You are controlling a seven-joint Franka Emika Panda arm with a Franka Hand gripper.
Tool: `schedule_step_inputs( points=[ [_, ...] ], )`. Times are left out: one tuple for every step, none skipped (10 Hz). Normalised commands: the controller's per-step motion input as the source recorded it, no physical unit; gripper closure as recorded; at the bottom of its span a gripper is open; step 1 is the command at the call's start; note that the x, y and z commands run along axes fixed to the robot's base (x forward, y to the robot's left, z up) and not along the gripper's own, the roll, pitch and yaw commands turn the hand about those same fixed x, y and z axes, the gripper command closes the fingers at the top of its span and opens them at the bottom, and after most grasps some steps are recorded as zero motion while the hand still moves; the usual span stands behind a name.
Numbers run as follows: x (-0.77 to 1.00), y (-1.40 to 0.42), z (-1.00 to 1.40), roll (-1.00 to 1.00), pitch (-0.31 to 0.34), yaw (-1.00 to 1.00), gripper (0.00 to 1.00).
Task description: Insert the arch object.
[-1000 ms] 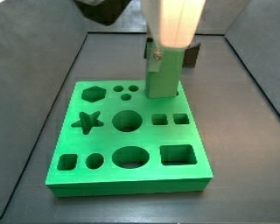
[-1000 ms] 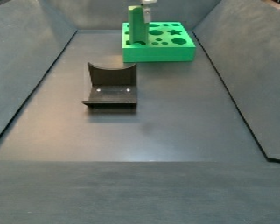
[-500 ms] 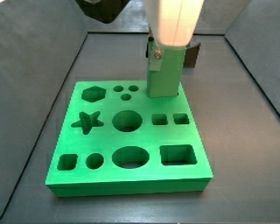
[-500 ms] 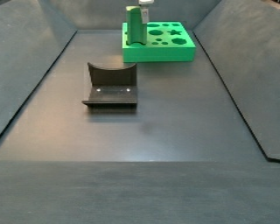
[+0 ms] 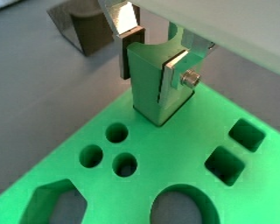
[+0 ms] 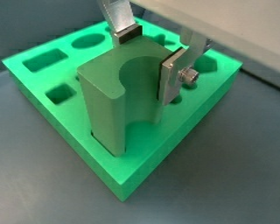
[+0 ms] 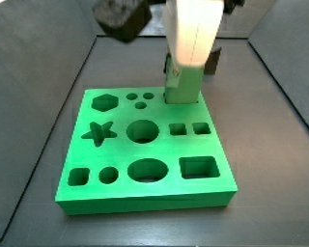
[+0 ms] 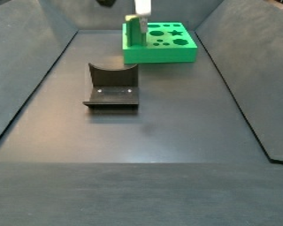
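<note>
The arch object (image 5: 149,92) is a tall green block with a semicircular notch in its top. It stands upright in a cutout at one edge of the green board (image 7: 144,198), as both side views show (image 7: 183,89) (image 8: 130,32). My gripper (image 5: 152,75) comes down from above. Its silver fingers (image 5: 175,74) sit on either side of the block's notched top and are shut on it. The other wrist view shows the same grip (image 6: 150,68) on the block (image 6: 113,109).
The board (image 8: 179,53) has several other cutouts: a star, a hexagon, circles and squares. The dark fixture (image 8: 110,86) stands on the grey floor, away from the board. Sloping dark walls enclose the floor. A dark, blurred part of the arm (image 7: 119,19) hangs above the board's far side.
The gripper and the arch block have moved down together. The block now stands lower in the board than one second ago.
</note>
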Motion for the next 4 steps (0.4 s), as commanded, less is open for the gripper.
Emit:
schedule_step_inputs(
  points=[
    [0.0,0.0,-0.45,0.01,0.0,0.0,1.0],
    [0.0,0.0,-0.13,-0.03,-0.006,0.0,1.0],
    [0.0,0.0,0.0,0.0,-0.051,0.0,1.0],
    [0.0,0.0,0.0,0.0,0.0,0.0,1.0]
  ],
)
